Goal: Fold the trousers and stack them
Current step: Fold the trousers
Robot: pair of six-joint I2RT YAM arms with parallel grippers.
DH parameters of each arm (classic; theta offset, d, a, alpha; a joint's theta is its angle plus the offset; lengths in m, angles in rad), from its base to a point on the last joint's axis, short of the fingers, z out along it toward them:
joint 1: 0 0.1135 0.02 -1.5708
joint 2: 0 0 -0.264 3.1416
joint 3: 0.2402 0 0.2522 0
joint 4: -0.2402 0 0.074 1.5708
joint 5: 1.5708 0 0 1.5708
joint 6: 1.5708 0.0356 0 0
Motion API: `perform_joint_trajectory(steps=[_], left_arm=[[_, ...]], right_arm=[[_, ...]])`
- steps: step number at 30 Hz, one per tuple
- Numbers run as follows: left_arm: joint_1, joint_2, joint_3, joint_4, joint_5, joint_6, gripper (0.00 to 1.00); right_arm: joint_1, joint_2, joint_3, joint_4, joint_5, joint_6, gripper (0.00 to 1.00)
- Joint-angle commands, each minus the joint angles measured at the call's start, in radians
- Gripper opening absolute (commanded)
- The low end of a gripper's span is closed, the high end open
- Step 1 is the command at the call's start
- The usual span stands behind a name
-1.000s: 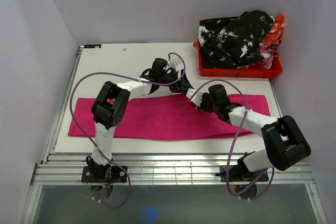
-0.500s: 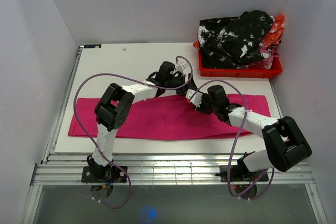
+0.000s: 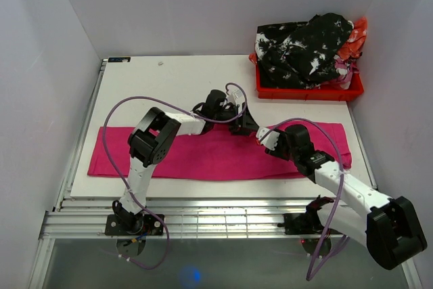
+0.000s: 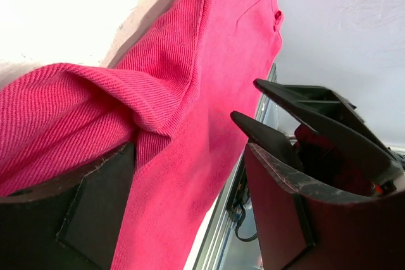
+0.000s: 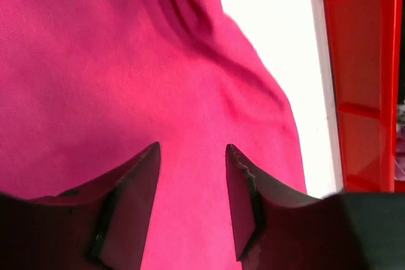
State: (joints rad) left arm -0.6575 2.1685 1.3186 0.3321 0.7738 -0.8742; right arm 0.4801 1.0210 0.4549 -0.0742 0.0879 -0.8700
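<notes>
The magenta trousers (image 3: 203, 157) lie flat in a long band across the near half of the table. My left gripper (image 3: 241, 124) sits at their far edge, near the middle. Its jaws stand wide open, and a raised fold of the trousers (image 4: 126, 93) lies just beyond the tip of one finger. The left gripper (image 4: 190, 181) has flat cloth under its gap. My right gripper (image 3: 266, 139) hovers just right of it over the trousers (image 5: 95, 61). Nothing is between the right gripper (image 5: 193, 156) jaws, which stand open above smooth cloth.
A red crate (image 3: 308, 91) heaped with dark patterned clothes (image 3: 304, 49) stands at the far right corner; its wall (image 5: 361, 61) shows in the right wrist view. Bare white table (image 3: 155, 86) lies beyond the trousers. The metal front rail (image 3: 223, 218) runs along the near edge.
The right gripper has opened and drawn back toward the near right. The left gripper has slid rightward along the trousers' far edge.
</notes>
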Motion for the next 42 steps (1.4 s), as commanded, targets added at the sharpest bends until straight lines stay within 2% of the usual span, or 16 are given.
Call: perform_joint_trajectory(steps=[1,4,8,13,16,24,30,35,37,42], left_arm=[[-0.007,0.008,0.034,0.057,0.004,-0.039,0.8],[-0.005,0.031,0.048,0.087,0.002,-0.071,0.81],[-0.007,0.05,0.064,0.14,0.015,-0.106,0.79],[0.009,0.059,0.077,0.176,-0.007,-0.121,0.65],[0.036,0.083,0.114,0.2,-0.028,-0.114,0.61],[0.082,0.197,0.29,0.277,-0.021,-0.124,0.55],[0.091,0.26,0.352,0.344,-0.011,-0.157,0.54],[0.131,0.174,0.277,0.256,0.021,-0.102,0.54],[0.134,0.143,0.246,0.213,0.042,-0.03,0.56],[0.104,0.094,0.18,0.078,0.094,0.043,0.63]], right_arm=[[-0.046,-0.036,-0.015,-0.133,0.024,0.061,0.47],[-0.122,-0.022,-0.009,-0.173,0.009,0.109,0.38],[-0.21,0.053,0.039,-0.208,-0.043,0.179,0.35],[-0.215,0.132,0.031,-0.263,-0.077,0.178,0.29],[-0.222,0.174,0.013,-0.283,-0.111,0.164,0.28],[-0.233,0.203,0.001,-0.341,-0.14,0.114,0.27],[-0.233,0.212,0.007,-0.368,-0.14,0.101,0.27],[-0.233,0.22,0.022,-0.374,-0.137,0.103,0.26],[-0.235,0.217,0.019,-0.374,-0.137,0.1,0.26],[-0.235,0.218,0.014,-0.374,-0.137,0.1,0.26]])
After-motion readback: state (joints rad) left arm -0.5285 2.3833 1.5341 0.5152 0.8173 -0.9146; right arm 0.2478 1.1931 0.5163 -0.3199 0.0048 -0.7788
